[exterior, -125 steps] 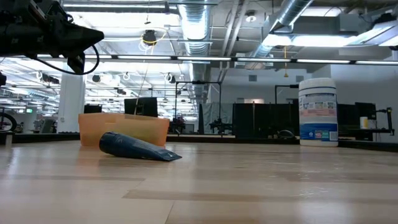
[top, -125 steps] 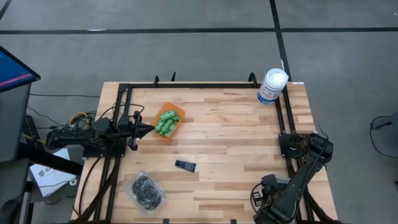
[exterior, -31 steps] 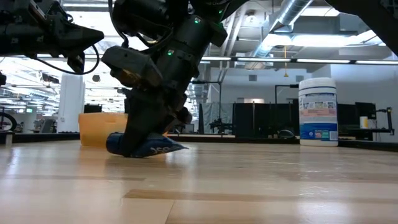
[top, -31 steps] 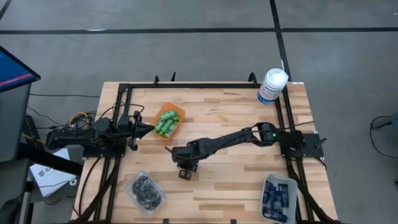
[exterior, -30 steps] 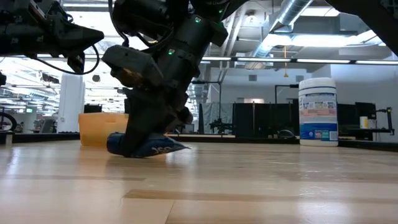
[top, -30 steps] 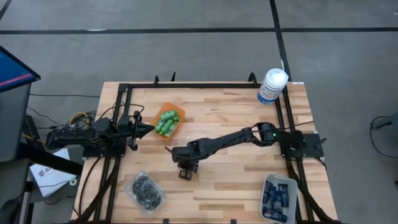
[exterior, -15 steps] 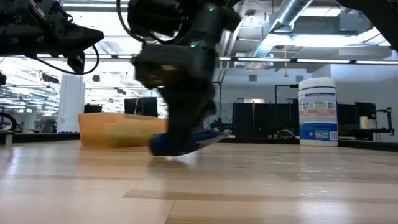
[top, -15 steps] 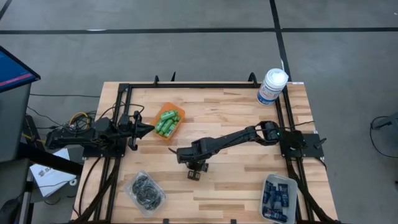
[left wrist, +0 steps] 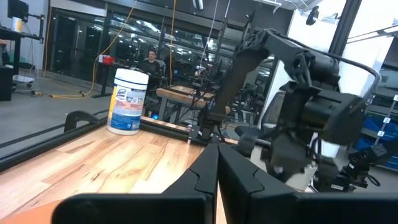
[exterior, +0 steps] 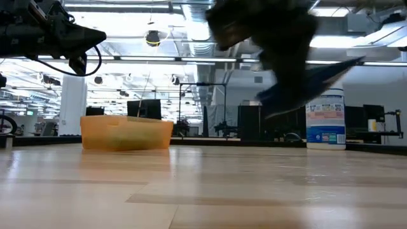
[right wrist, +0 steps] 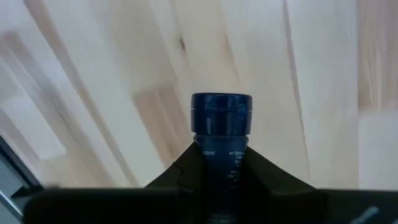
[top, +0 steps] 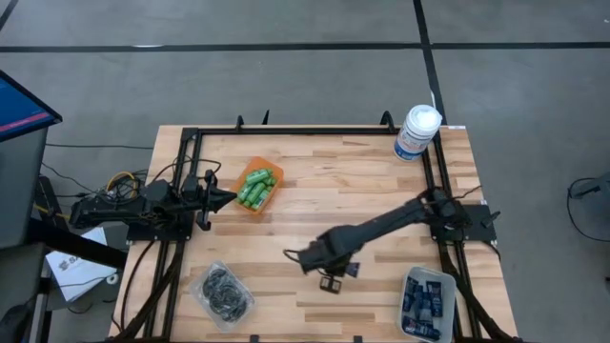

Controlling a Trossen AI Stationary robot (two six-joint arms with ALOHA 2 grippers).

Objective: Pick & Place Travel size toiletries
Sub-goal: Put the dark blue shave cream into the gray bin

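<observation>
Both arms are matte black and built of chunky jointed links, the left arm trailing loose cables, the right arm slimmer, its pincer formed of two dark wedge-shaped fingers.

Bright, even overhead light falls on the pale wooden bench with soft shadows, ceiling strip lamps glare in the low view, and the dark right arm smears into motion blur (its edges lost).

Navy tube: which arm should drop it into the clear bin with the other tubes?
Right. The right gripper already grips the navy tube above the table, near the clear bin. The left gripper sits shut by the orange tray.
</observation>
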